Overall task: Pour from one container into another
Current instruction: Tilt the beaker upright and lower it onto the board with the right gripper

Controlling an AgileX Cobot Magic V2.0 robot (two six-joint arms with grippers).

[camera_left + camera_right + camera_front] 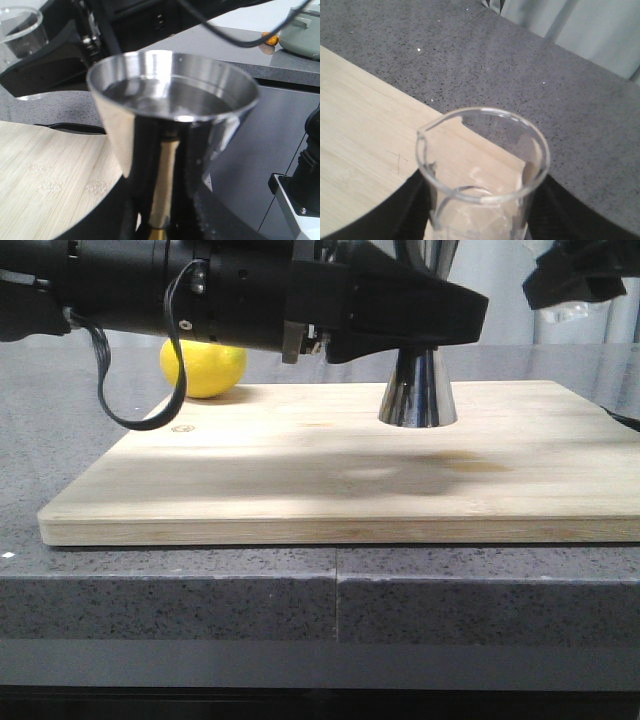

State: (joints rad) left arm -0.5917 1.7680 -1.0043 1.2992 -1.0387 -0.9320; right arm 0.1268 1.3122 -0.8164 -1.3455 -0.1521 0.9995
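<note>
The steel jigger is held above the wooden board, right of middle. My left gripper reaches in from the left and is shut on its narrow waist. In the left wrist view the jigger's top cup looks filled with clear liquid, and the fingers flank the gold band. The glass beaker is held upright in my right gripper, above the board's corner. In the front view that right gripper hangs high at the right, apart from the jigger. The beaker also shows in the left wrist view.
A yellow lemon lies behind the board's far left corner. A black cable loops down from the left arm. The board sits on a grey speckled counter. A grey-green pot stands far off.
</note>
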